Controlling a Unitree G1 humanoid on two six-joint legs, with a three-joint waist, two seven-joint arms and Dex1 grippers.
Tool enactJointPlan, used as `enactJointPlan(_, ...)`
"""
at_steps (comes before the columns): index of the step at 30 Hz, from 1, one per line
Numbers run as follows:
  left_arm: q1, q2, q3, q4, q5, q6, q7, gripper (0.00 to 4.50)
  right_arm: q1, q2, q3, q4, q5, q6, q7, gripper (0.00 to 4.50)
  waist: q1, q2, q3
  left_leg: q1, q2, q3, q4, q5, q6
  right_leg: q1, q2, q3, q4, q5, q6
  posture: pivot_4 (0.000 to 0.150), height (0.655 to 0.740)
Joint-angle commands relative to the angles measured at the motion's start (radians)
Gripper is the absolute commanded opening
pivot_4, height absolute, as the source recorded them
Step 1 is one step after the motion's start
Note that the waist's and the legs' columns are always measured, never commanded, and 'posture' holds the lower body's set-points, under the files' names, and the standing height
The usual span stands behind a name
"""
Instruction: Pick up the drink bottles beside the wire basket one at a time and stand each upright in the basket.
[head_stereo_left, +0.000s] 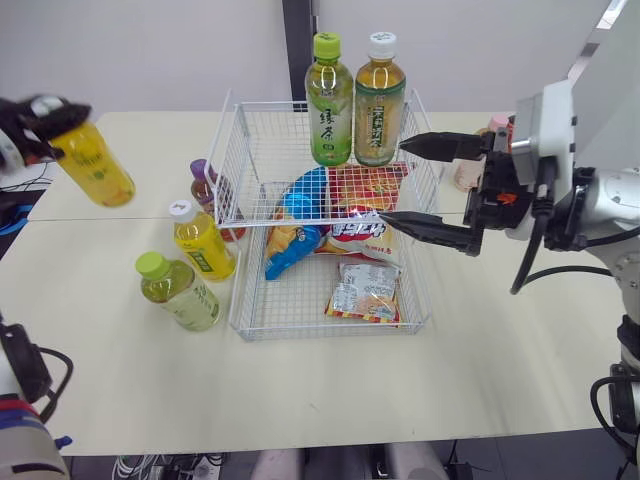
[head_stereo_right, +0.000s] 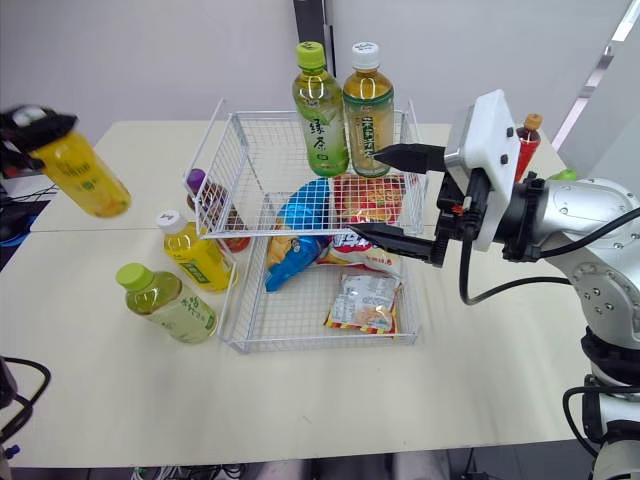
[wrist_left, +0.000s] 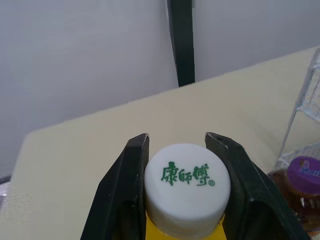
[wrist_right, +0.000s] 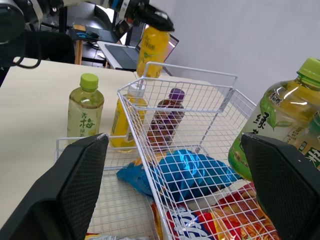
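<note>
Carrying step: the left gripper (wrist_left: 187, 144) clamps the cap of a yellow bottle (head_stereo_left: 95, 166) hanging tilted beneath it, with the wire basket (head_stereo_left: 238, 152) well off to its right. Next, I judge: swing across, straighten, lower in. The right gripper (head_stereo_left: 391, 181) gapes empty over the basket.

A pale cream desk (head_stereo_left: 500, 380) spreads beneath the right tool (head_stereo_left: 391, 181), with a thin seam (head_stereo_left: 100, 220) crossing it from side to side. Beyond the tool rises a plain grey-white wall (head_stereo_left: 150, 50), split by a dark upright strip (head_stereo_left: 297, 45). A slanted silver strip (head_stereo_right: 598, 68) shows higher up, behind the tool. From the right wrist, an open laptop (wrist_right: 120, 56) and dark furniture (wrist_right: 82, 35) lie past the desk's far end. The light is even and soft.
</note>
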Motion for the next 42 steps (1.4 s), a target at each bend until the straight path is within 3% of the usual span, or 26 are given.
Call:
enactJointPlan(1,-0.173,0.041,-0.043,-0.06,-0.006,0.056,-0.036,1.38,-0.018,-0.046,-0.058,0.027,0.005,-0.012,0.032,4.5,0.007,0.0,0.0,0.0,0.0,0.001,0.001,0.0,0.0,0.0,0.0,-0.001,0.0,0.0,0.0,0.15,0.7308)
enactJointPlan(9,-0.612,-0.055,-0.217,0.112,0.061,0.16,-0.158,1.38,-0.022,-0.066,-0.075,0.041,0.01,-0.009,0.031,4.5,0.007,-0.002,0.002,-0.001,0.0,0.004,0.0,0.0,0.0,0.0,0.0,-0.002,-0.001,0.0,0.001,0.15,0.7308)
enactJointPlan(16,-0.761,-0.209,-0.27,0.233,0.07,0.207,-0.255,1.38,0.003,-0.071,-0.092,0.016,0.023,0.009,0.015,4.5,-0.003,-0.002,0.002,-0.001,0.0,0.005,0.001,0.0,0.0,0.0,0.0,-0.002,0.0,0.0,0.001,0.15,0.7308)
enactJointPlan(28,-0.79,-0.377,-0.309,0.398,0.14,0.104,-0.318,1.38,0.034,-0.067,-0.11,-0.02,0.039,0.025,-0.037,4.5,-0.011,-0.001,0.003,-0.001,0.0,0.007,0.0,0.0,0.0,-0.002,0.0,0.002,0.0,0.0,0.001,0.15,0.7308)
enactJointPlan(42,-0.711,-0.473,-0.299,0.475,0.184,0.029,-0.298,1.38,0.044,-0.073,-0.116,-0.026,0.044,0.019,-0.057,4.5,-0.009,-0.001,0.003,-0.001,0.0,0.007,0.0,0.0,0.0,-0.002,0.0,0.002,0.0,0.0,0.001,0.15,0.7308)
